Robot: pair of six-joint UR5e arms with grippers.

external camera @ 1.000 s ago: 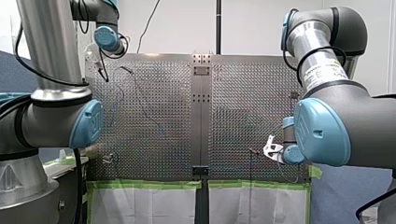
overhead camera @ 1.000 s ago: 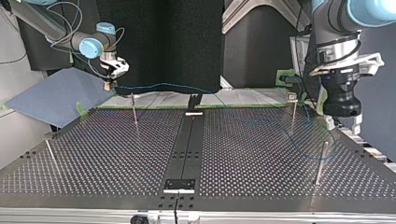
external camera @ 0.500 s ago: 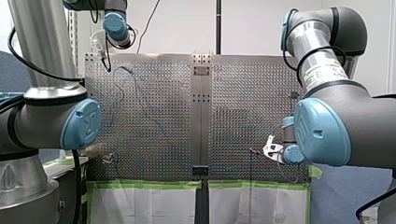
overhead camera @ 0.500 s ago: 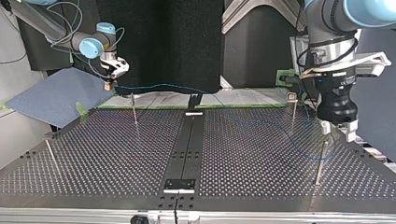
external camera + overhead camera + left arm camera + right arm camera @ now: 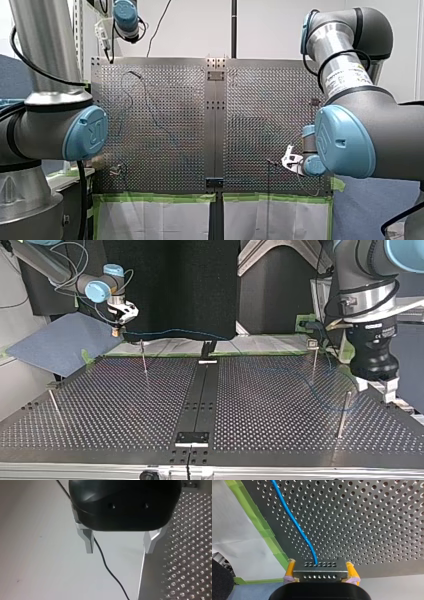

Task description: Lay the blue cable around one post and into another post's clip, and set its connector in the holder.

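Your left claw (image 5: 119,551) has just swung out from above the perforated metal bench (image 5: 100,405) and now hangs past its far left corner, as the front view has it. Its wrist view shows both bare metal fingers set wide apart with nothing between them, only a thin dark lead (image 5: 107,567) trailing past one finger. Your right arm has not stirred: the right claw (image 5: 321,568) keeps its yellow pads closed on the grey perforated metal connector block (image 5: 319,574), held just off the bench's near edge, by the green tape (image 5: 262,527). From that block the thin blue cable (image 5: 294,520) runs out across the holes, and in the top view it curves faintly round the slim metal posts near the bench's right-hand edge, the plain post (image 5: 343,412) and the clip-topped post (image 5: 313,362). I read the withdrawal as the left arm's share of the routing being done or paused. Whether the cable sits in the clip I cannot tell. The connector is in no holder yet, so that step remains. A pale label (image 5: 345,76) on the right arm's tube and the small white print (image 5: 375,329) on the left arm's wrist are too small to read.
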